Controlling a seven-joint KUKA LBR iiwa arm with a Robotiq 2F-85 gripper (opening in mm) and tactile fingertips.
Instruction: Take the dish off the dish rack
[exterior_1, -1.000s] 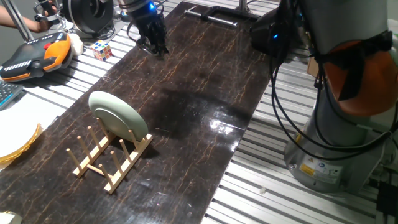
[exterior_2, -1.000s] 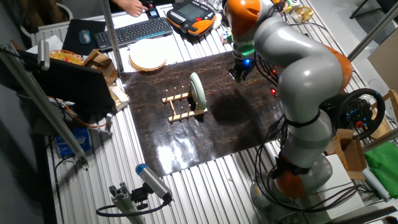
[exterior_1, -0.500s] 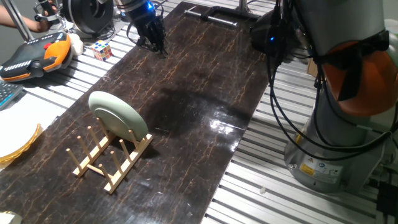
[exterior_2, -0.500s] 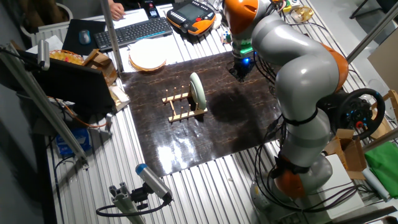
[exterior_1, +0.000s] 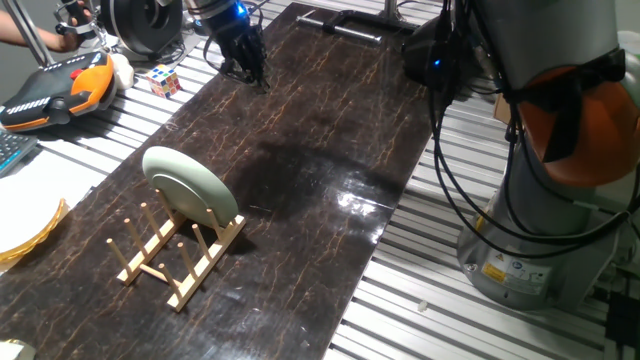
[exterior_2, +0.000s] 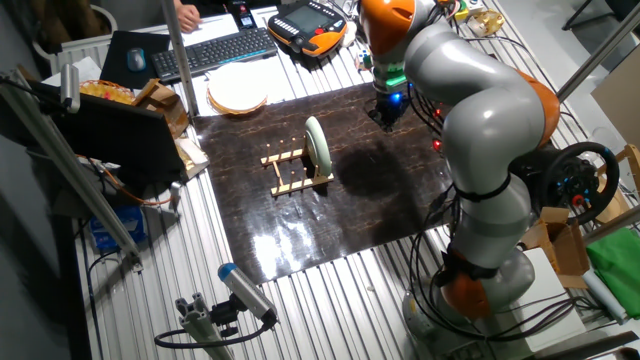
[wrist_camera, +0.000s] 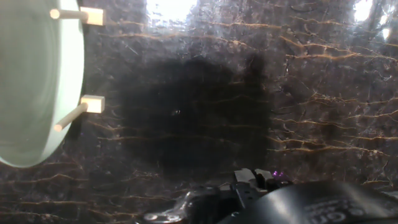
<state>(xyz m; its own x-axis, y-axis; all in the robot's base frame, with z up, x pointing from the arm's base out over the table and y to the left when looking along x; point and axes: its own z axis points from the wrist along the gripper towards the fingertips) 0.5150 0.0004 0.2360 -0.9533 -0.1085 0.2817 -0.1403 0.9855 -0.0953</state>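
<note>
The round, matte, pale sage-green plate (exterior_1: 190, 189) stands on edge in the light-wood pegged rack (exterior_1: 178, 254); jaws fully shut.

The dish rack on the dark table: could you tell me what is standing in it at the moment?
The dish rack holds one pale green dish, standing on edge between the pegs at one end. The other peg rows are bare. Where the dish's lower rim meets the rails is covered.

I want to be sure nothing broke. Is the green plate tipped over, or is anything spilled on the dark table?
Nothing stands out. The dish stands on edge at one end of the dish rack, leaning on the pegs, and looks whole. The dark table shows only glare, no spill. The gripper is far from the rack, at the table's other end.
</note>
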